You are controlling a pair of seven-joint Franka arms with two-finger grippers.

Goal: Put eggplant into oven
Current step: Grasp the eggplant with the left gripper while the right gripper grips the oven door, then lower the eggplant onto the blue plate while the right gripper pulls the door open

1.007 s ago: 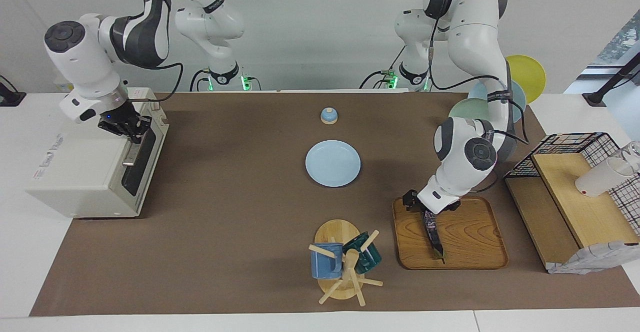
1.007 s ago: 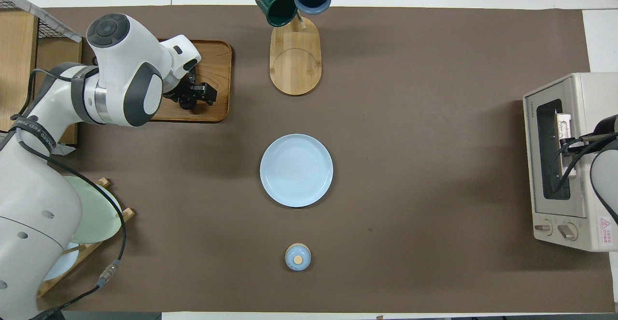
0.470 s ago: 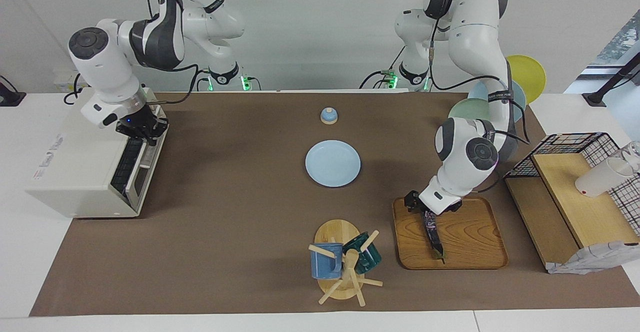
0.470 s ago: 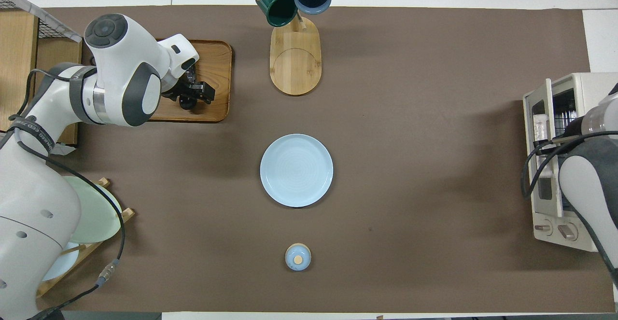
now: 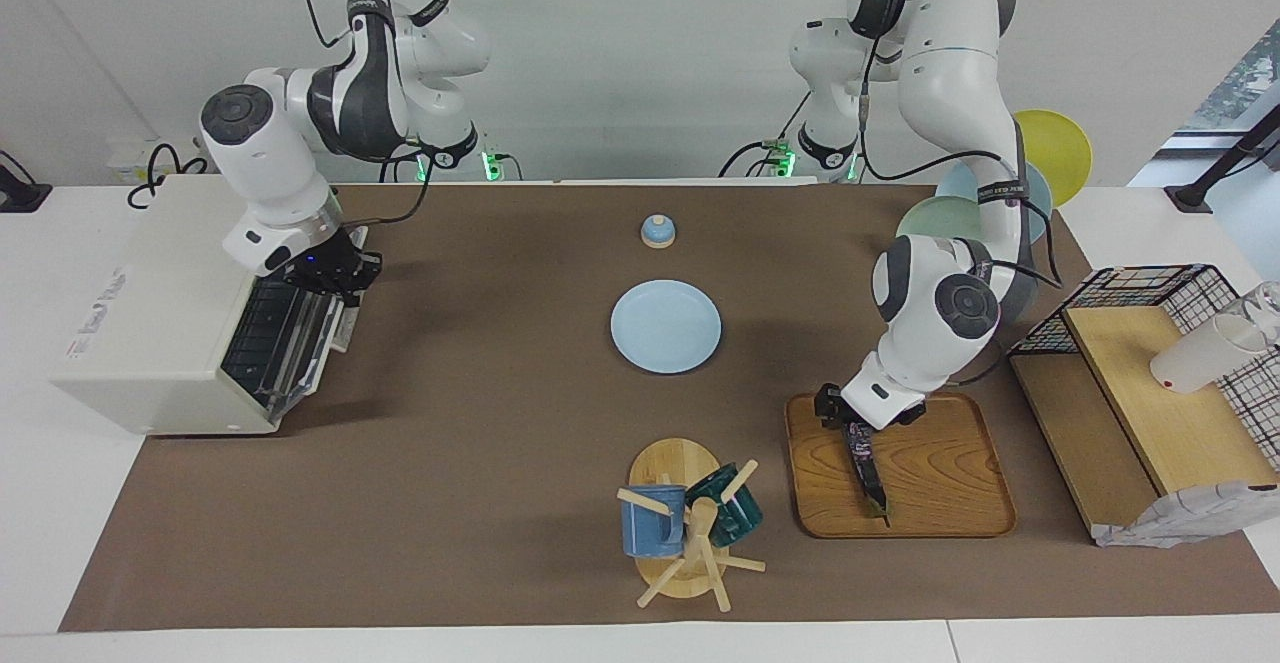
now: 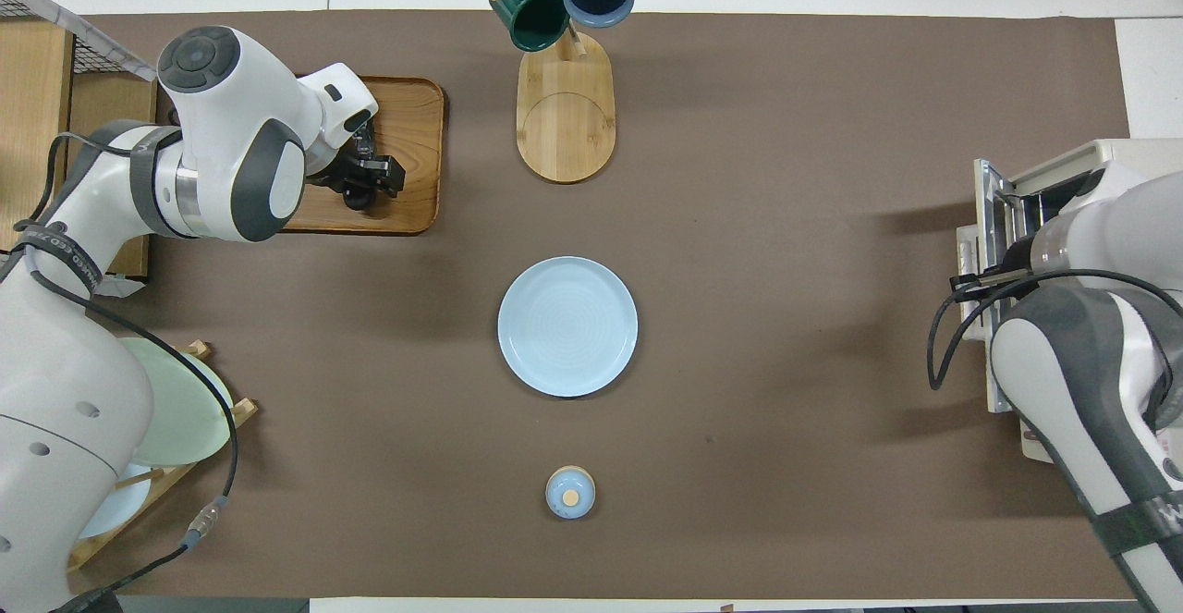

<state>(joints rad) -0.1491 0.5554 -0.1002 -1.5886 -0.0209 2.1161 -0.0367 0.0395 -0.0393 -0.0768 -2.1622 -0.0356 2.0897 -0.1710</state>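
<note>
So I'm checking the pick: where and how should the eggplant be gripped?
Grip the eggplant at its thick end, nearer the robots, from above. It lies flat on the wooden tray, slim stem tip pointing away, and the left gripper is already at that end.

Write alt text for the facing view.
The left tool is closing around the eggplant on a wooden tray, while the right tool pulls the oven door partly open. A blue plate sits mid-table.

One camera sits high across the table (image 5: 480, 503), facing the two robots and taking in its whole length. The other looks steeply down from above the robots' end, half a turn round. Both share the blue plate (image 5: 666, 326) (image 6: 567, 326) at mid-table.
</note>
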